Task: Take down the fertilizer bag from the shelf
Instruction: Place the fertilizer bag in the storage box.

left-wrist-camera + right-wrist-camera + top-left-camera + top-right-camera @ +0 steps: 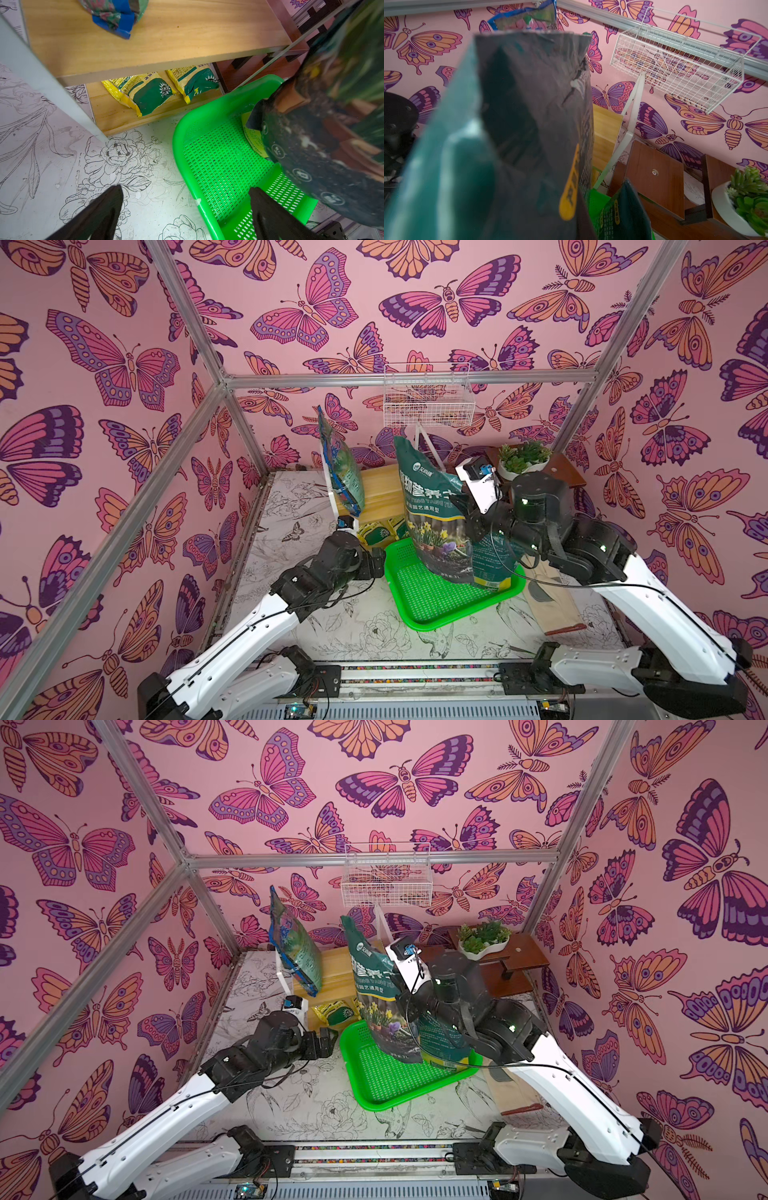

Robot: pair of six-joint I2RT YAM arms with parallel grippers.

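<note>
Fingers of right gripper (462, 506): clamped on fertilizer bag (432, 514) right edge, holding it upright.
Fingers of left gripper (185, 189): apart, empty, beside green tray (436, 601) left rim.
Fertilizer bag: off shelf (376, 489), base above tray.

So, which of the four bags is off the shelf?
The big dark green bag with printed flowers, held above the green tray. The blue-edged bag stands on top of the shelf; the two yellow-green packets lie on its lower plank.
</note>
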